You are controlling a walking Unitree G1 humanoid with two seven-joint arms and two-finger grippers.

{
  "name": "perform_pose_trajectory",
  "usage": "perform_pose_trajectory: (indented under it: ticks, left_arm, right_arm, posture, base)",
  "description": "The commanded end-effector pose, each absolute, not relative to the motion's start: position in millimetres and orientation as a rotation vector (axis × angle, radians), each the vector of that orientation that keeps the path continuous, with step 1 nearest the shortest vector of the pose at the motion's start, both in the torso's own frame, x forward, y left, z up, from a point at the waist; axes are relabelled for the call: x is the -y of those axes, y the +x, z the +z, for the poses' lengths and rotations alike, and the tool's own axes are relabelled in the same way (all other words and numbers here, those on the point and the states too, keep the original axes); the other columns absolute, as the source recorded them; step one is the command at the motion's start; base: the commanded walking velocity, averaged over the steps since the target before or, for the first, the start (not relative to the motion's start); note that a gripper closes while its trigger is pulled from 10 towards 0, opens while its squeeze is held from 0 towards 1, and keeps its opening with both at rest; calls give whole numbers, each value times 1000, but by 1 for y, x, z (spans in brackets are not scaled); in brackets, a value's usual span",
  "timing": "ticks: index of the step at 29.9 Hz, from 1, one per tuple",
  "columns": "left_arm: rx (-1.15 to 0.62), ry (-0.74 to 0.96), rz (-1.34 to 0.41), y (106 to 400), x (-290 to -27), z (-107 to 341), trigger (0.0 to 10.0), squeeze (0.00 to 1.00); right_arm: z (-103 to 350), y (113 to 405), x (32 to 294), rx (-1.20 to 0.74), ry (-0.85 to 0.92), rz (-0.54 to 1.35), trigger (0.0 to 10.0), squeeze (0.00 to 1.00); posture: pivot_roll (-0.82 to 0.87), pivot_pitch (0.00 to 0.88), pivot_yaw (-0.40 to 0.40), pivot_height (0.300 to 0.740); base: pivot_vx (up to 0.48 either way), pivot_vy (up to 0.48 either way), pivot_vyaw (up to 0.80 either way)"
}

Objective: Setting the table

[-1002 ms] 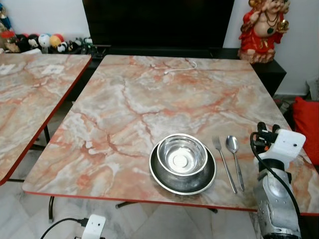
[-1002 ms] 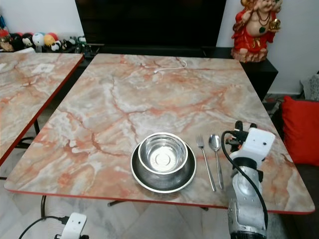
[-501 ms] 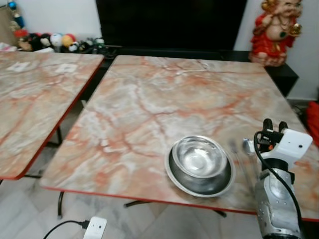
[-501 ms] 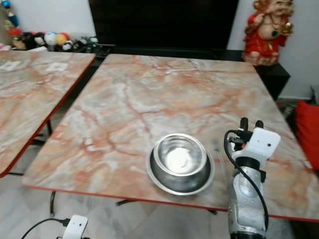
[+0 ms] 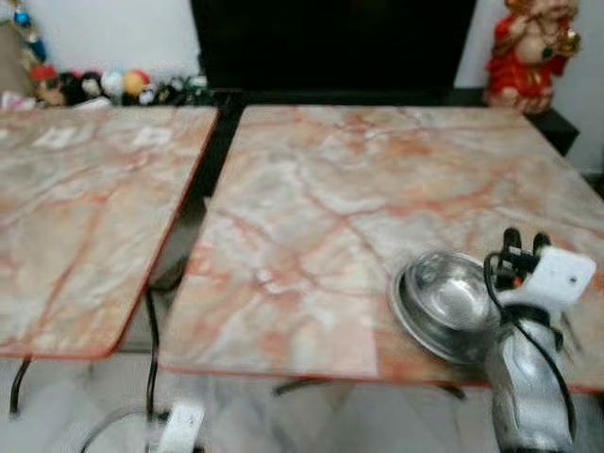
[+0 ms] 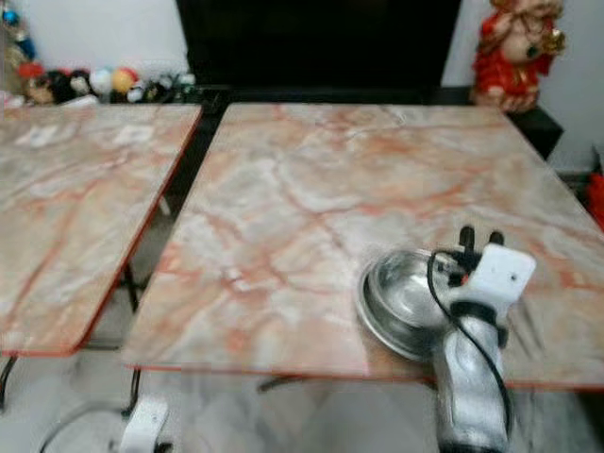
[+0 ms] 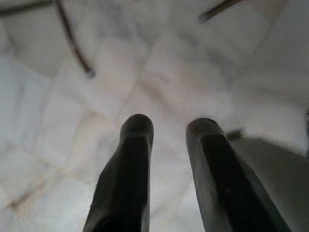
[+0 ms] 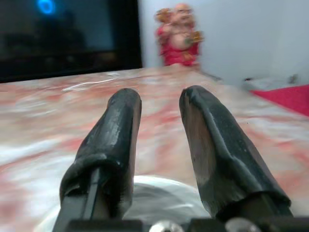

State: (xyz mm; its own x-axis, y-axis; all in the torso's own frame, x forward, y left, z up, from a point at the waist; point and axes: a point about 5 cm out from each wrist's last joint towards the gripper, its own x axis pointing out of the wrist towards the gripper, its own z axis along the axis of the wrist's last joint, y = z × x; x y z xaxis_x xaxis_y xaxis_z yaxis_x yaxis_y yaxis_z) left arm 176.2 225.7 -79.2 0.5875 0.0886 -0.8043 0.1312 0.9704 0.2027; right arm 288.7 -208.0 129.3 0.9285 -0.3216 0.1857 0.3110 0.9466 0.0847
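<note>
A steel bowl (image 5: pixel 451 294) sat nested in a steel plate (image 5: pixel 415 326) near the front right edge of a marble-patterned table (image 5: pixel 321 208), both soft with blur. The robot's right arm stood raised just right of the dishes, its right gripper (image 5: pixel 526 242) poised above the table at the bowl's right rim. From the wrist, its two black fingers (image 8: pixel 116 135) stood slightly parted with nothing between them, pointing across the tabletop toward a red figurine (image 8: pixel 179 35) on the far side, the bowl's rim showing beneath them. The left gripper (image 7: pixel 169 126) hung low over the pale tiled floor (image 7: pixel 58 125), fingers a little apart and empty. A second marble table (image 5: pixel 85 208) stood to the left across a narrow gap. Beyond the tables were a dark television screen (image 5: pixel 330 42) and a row of small toys (image 5: pixel 85 87) at far left.
</note>
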Motion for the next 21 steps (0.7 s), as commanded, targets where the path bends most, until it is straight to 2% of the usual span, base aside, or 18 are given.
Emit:
perform_pose_trajectory:
  ticks: [1,14,17,21]
  left_arm:
    - [-958,259,-42,174,-222,-81,10000,0]
    - [-957,259,-42,174,-222,-81,10000,0]
    - [-939,250,-31,179,-221,-79,10000,0]
    - [-936,247,-26,180,-220,-79,10000,0]
  right_arm:
    - [134,288,215,216,36,-341,10000,0]
    - [134,288,215,219,34,-341,10000,0]
    - [148,297,191,284,-80,-228,10000,0]
    - [152,298,182,312,-126,-164,10000,0]
  posture:
    - [9,0,1,740]
    - [10,0,1,740]
    - [31,0,-12,740]
    - [30,0,-12,740]
  base:
    - [0,476,0]
    - [0,477,0]
    - [0,476,0]
    - [0,476,800]
